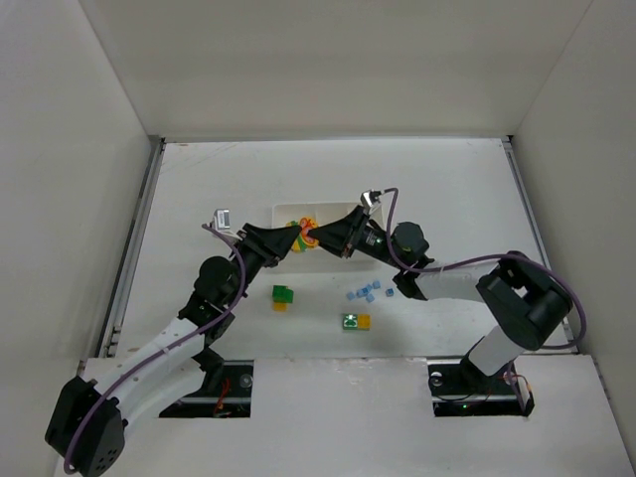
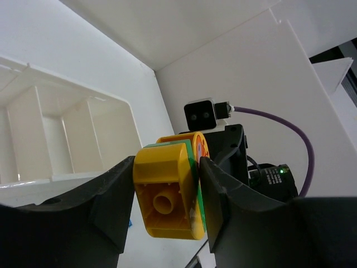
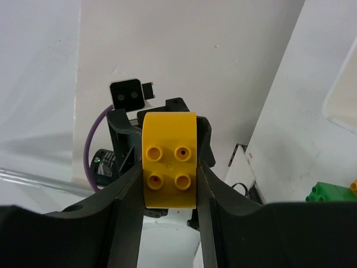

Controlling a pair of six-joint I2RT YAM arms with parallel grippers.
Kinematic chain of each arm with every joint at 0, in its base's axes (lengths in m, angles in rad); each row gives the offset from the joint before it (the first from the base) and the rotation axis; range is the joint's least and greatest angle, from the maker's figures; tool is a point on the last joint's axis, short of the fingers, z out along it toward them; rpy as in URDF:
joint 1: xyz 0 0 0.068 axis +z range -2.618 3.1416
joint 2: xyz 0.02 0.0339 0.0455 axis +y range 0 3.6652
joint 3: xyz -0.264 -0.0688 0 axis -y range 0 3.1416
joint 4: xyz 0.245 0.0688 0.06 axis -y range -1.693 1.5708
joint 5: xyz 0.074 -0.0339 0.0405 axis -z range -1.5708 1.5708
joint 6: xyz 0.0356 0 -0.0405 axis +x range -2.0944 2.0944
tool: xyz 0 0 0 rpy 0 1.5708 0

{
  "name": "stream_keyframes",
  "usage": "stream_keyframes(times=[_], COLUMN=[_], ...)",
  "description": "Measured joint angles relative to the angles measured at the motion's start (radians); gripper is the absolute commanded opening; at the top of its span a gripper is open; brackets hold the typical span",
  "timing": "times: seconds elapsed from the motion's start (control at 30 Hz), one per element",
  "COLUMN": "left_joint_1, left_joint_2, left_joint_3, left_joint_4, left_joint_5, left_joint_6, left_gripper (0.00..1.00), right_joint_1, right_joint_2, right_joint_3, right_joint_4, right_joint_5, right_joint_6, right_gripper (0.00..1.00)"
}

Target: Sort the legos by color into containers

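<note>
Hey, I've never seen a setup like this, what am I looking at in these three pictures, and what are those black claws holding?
Two robot arms sit at a white table. One picture looks down from overhead; the other two come from cameras on each wrist. The left gripper and right gripper meet over a white tray with three compartments, both clamped on one stack of toy bricks, yellow with green in it. On the table lie a green and yellow pair, another pair and tiny blue bricks.
</note>
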Motion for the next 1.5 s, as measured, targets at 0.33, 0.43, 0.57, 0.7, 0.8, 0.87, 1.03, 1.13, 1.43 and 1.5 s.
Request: stream_keyframes(times=[0.33, 0.43, 0.57, 0.7, 0.8, 0.87, 1.03, 1.13, 1.43, 1.5], left_joint_1=[-0.001, -0.006, -0.016, -0.006, 0.002, 0.002, 0.003, 0.002, 0.002, 0.002], left_joint_2=[-0.022, -0.027, -0.030, -0.061, -0.079, -0.078, -0.063, -0.039, 0.107, 0.138], left_joint_3=[0.000, 0.000, 0.000, -0.002, -0.002, -0.002, -0.002, -0.002, 0.004, 0.014], left_joint_4=[0.011, 0.010, -0.001, -0.002, 0.007, 0.008, 0.007, 0.007, -0.022, -0.034], left_joint_5=[-0.018, -0.017, -0.005, -0.014, -0.019, -0.019, -0.016, -0.010, 0.022, 0.033], left_joint_6=[-0.014, -0.015, -0.018, -0.006, -0.003, -0.001, 0.001, 0.001, -0.010, -0.016], left_gripper=[0.25, 0.22, 0.18, 0.15, 0.15, 0.15, 0.16, 0.16, 0.18, 0.18], right_joint_1=[-0.003, -0.014, -0.034, -0.087, -0.127, -0.137, -0.175, -0.214, -0.134, -0.111], right_joint_2=[0.022, 0.030, 0.033, 0.024, 0.006, -0.011, -0.073, -0.137, -0.264, -0.260], right_joint_3=[-0.001, -0.010, -0.033, -0.067, -0.076, -0.076, -0.080, -0.084, 0.053, 0.082], right_joint_4=[0.077, 0.108, 0.135, 0.135, 0.134, 0.134, 0.072, -0.095, -0.753, -0.827], right_joint_5=[-0.001, -0.016, -0.040, -0.031, -0.015, -0.013, -0.013, 0.036, 0.480, 0.559], right_joint_6=[0.023, 0.036, 0.054, 0.068, 0.069, 0.067, -0.001, -0.116, -0.562, -0.628], right_gripper=[0.20, 0.19, 0.19, 0.19, 0.19, 0.19, 0.19, 0.19, 0.22, 0.24])
